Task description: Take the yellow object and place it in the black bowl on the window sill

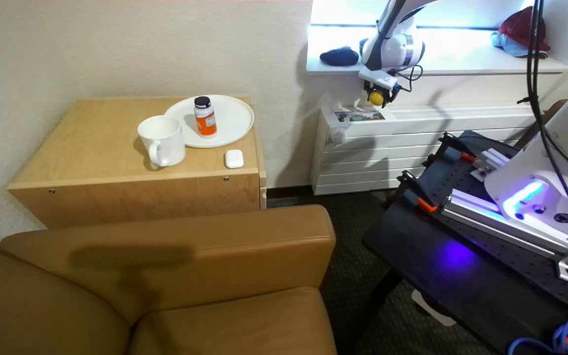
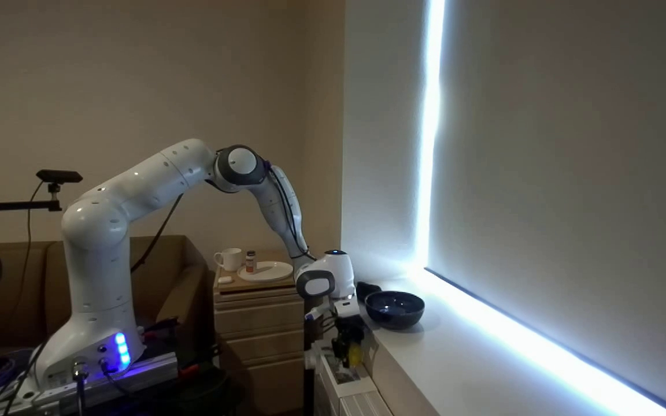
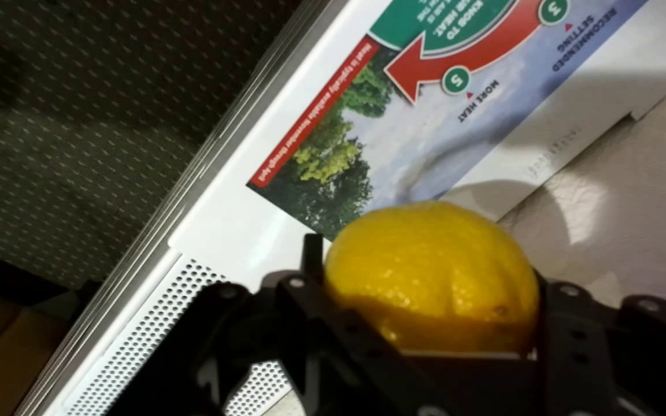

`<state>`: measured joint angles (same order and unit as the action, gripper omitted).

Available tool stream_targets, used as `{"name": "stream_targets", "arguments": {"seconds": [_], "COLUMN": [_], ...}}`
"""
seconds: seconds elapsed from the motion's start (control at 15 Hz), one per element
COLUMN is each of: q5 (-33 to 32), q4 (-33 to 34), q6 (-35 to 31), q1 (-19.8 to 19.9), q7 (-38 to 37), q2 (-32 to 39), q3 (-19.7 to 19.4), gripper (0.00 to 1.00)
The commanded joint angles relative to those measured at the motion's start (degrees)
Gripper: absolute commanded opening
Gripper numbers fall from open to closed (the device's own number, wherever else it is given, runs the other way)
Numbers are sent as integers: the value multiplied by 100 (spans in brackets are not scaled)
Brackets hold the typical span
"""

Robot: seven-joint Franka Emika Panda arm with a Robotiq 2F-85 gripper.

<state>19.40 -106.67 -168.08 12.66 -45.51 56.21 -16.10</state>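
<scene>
Yellow lemon [image 3: 432, 274], lower centre of the wrist view; gripper [image 3: 428, 289] has it pinched from both sides. It hangs over the white radiator [image 1: 343, 170], upper right in an exterior view. Black bowl [image 2: 393, 321] sits on the window sill [image 2: 454, 361], lower right of centre.

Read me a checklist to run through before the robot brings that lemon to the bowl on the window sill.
1. Lemon gripped by the tool: ok, clamped from both sides.
2. Bowl upright on the window sill: ok.
3. Lemon higher than the bowl's rim: not ok, it hangs lower than the sill.
4. Lemon over the bowl: not ok, it is over the radiator.
5. Room inside the bowl: cannot tell, its bottom is not plainly visible.
6. Gap between the bowl and the dark item beside it: cannot tell, the bowl partly hides that item.
</scene>
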Motion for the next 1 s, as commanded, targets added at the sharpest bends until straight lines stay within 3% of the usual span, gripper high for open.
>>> {"name": "stream_targets", "arguments": {"seconds": [0.0,0.2,0.27,0.4,0.67,0.93], "q5": [94,94,94,-6,-8,-10], "q4": [33,34,34,-146,-702,-975], "q6": [26,26,26,-166,-619,-809], "q1": [-38,-43,-43,-120,164,59], "q7": [63,61,61,244,755,746], "q2": [28,41,48,163,-67,-166], "q3": [-32,-31,-31,92,567,507], "gripper": [70,70,45,45,45,45]}}
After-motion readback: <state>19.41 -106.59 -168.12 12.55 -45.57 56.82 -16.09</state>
